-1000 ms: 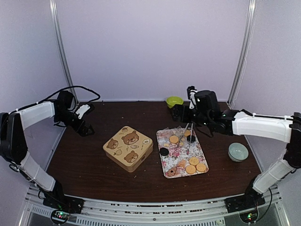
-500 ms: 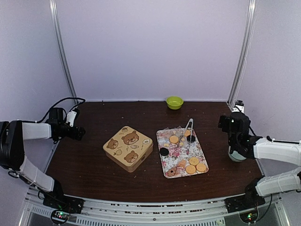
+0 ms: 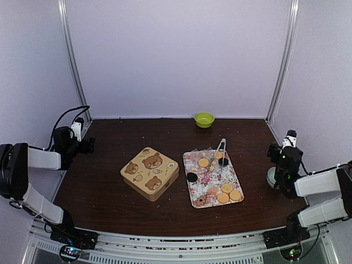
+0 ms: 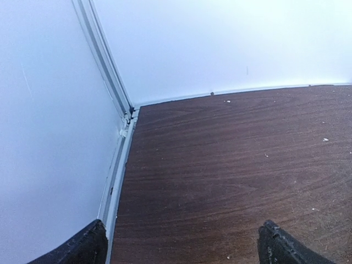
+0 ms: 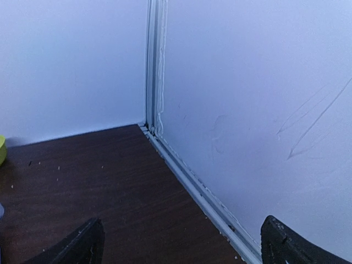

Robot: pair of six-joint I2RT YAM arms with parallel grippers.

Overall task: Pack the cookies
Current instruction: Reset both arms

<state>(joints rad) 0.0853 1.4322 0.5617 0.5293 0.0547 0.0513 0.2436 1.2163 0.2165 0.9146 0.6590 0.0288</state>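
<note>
The cookies (image 3: 223, 197) lie on a floral tray (image 3: 208, 183) right of the table's middle: round golden ones, plus dark ones at its left edge and far end. My left gripper (image 3: 88, 144) is drawn back to the left table edge, far from the tray. In its wrist view the left gripper (image 4: 181, 250) is open over bare wood, facing the back left corner. My right gripper (image 3: 273, 152) sits at the right edge; the right gripper (image 5: 181, 247) stands open and empty, facing the back right corner.
A square tan tin (image 3: 149, 172) with bear pictures, lid on, sits left of the tray. Metal tongs (image 3: 220, 148) rest on the tray's far end. A green bowl (image 3: 204, 119) stands at the back wall. A pale bowl (image 3: 271, 177) is half hidden behind the right arm.
The right arm has pulled back from over the tray's far end to the right table edge. The left arm has drawn back along the left edge. Both grippers stayed open.
</note>
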